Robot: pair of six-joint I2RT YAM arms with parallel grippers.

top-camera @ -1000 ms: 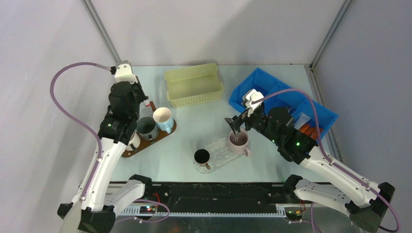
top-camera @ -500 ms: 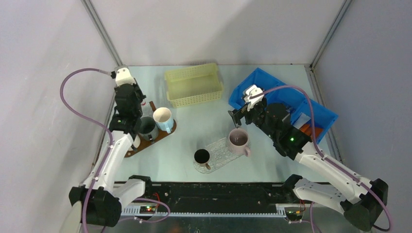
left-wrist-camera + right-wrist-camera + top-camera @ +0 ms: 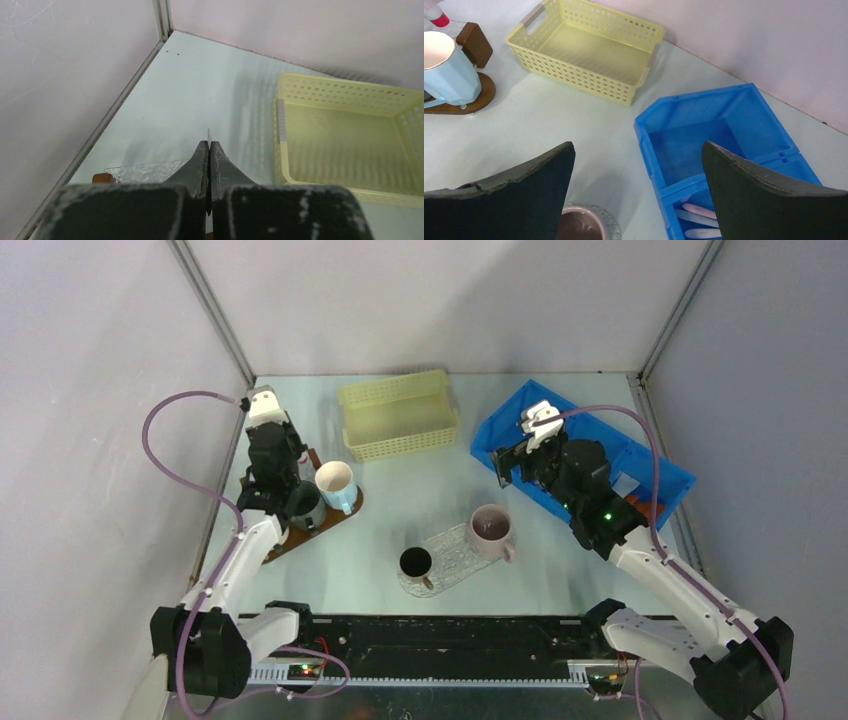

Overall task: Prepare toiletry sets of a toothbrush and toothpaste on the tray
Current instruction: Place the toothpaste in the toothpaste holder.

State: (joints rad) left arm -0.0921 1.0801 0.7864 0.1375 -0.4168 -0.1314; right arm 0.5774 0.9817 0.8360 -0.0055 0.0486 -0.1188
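A pale yellow perforated basket (image 3: 400,448) sits at the table's (image 3: 420,490) far edge, left of middle. A blue divided bin (image 3: 660,468) lies slantwise toward the far right corner, close beside the basket. A pink mug (image 3: 490,530) and a black mug (image 3: 416,562) stand near the middle, closer to the near edge. A light blue mug (image 3: 336,485) and a dark grey mug (image 3: 305,508) stand side by side toward the left edge

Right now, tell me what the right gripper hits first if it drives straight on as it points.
Hard to say: the open right gripper frames the blue bin's empty far compartment, with toothbrushes in the nearer one below. Depth is unclear, so the bin or the far wall could come first.
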